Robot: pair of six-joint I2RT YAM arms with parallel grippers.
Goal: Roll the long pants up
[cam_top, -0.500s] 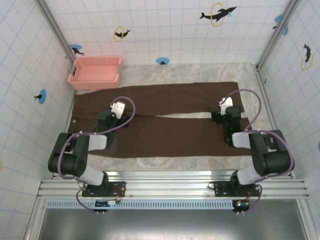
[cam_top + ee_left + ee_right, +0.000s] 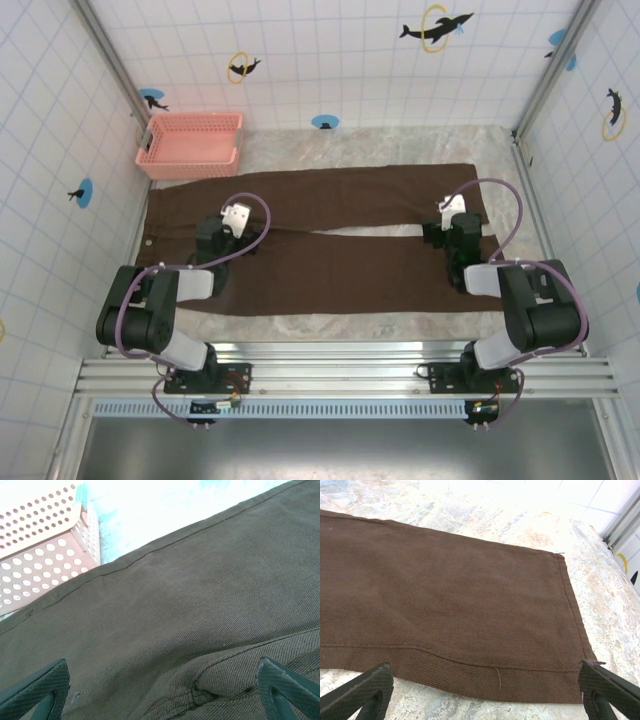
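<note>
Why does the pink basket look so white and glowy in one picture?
Left wrist view: glare washes out the pink basket and the table beside it, and the long pants look greyish; right wrist view: the pants look properly brown, only the far wall bleaches; top external view: light is even, no strong shadows.

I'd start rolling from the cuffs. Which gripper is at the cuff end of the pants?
The right gripper: its open jaws frame the pants' hemmed leg end. The left gripper is where the legs join, by the basket.
</note>
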